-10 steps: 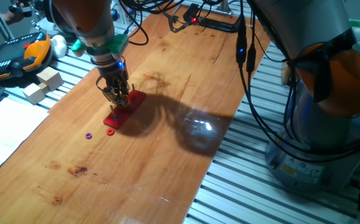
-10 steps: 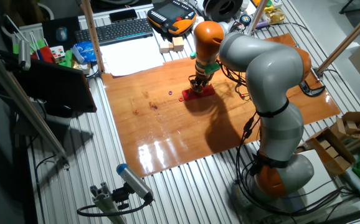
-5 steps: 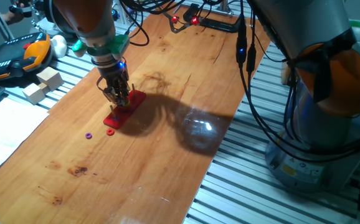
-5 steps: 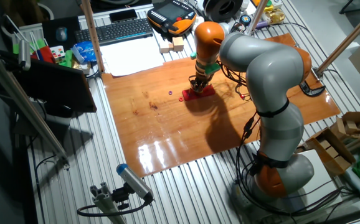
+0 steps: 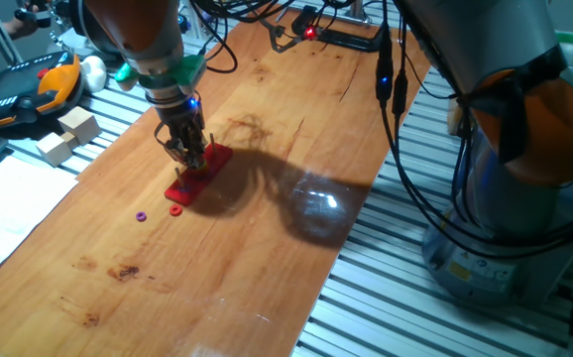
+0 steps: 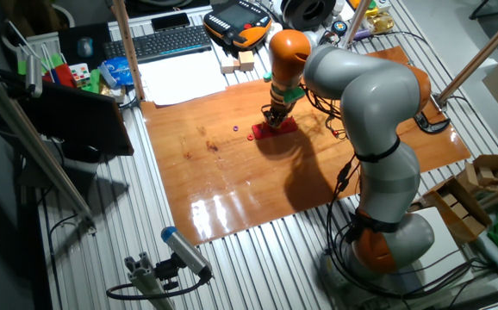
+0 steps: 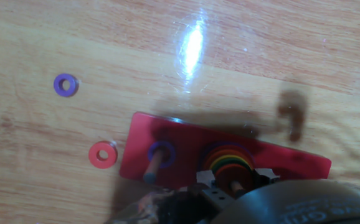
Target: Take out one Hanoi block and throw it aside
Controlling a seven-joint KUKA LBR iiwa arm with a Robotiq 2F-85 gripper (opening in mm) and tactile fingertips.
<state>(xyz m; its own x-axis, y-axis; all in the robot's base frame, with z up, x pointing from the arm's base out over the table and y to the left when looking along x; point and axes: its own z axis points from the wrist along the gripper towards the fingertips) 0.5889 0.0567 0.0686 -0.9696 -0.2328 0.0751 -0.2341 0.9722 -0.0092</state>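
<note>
The two-finger metal gripper (image 5: 189, 154) hangs low over the long flat red plastic base with thin pegs (image 7: 167, 149), at the middle peg. In the hand view one peg carries a stack of coloured rings (image 7: 229, 163) (red, orange, yellow and green edges show, the rest is hidden under the hand), and the peg beside it carries a single blue-purple ring (image 7: 161, 151).

The small orange-red flat ring with a centre hole (image 7: 103, 154) lies flat on the wooden table top (image 5: 267, 248), just beside the short end of the base and apart from it. A tiny purple ring (image 7: 66, 84) lies a little further away, also on the wood. Both are visible in one fixed view too, the orange-red one (image 5: 175, 210) near the corner of the base.

The fingers are spread around the stacked peg; I cannot tell if they hold anything.

My judgement is that the step in hand is the grasp of a ring on the stacked peg. The next move calls for a straight lift along the peg, without tilting, so that the base does not rise together with the ring; then a carry sideways and a release on the bare wood.
</note>
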